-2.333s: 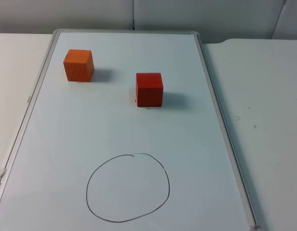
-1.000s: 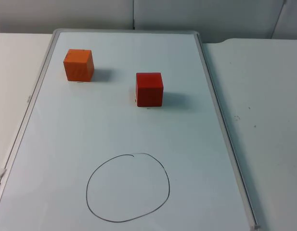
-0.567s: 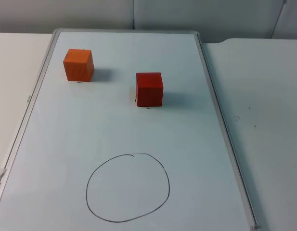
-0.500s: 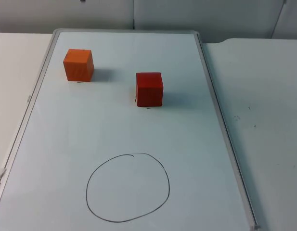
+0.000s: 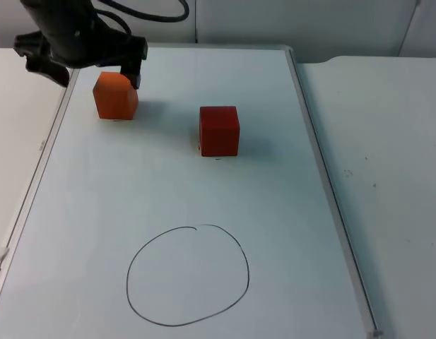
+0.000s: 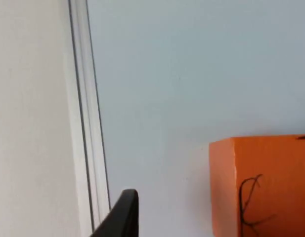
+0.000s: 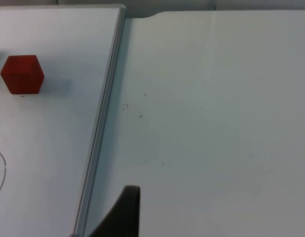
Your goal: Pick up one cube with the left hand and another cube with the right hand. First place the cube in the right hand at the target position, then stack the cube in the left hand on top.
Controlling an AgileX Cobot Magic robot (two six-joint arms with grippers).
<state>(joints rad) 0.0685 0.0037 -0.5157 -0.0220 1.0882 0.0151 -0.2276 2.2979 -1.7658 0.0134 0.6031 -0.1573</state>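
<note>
Top view: you look down and forward from a fixed point over the whole whiteboard (image 5: 182, 176), far end at the partition.

Left wrist view: you sit very close above the board's far-left part, facing down onto the orange cube (image 6: 261, 185) and the board's frame (image 6: 88, 123). You share that cube (image 5: 115, 95) with the top view.

Right wrist view: you hang higher and farther off, over the bare surface (image 7: 216, 108) beside the board, facing its long edge. You share the red cube (image 7: 22, 74) and part of the drawn circle (image 7: 1, 173) with the top view, where they are (image 5: 219, 131) and (image 5: 188, 275).
</note>
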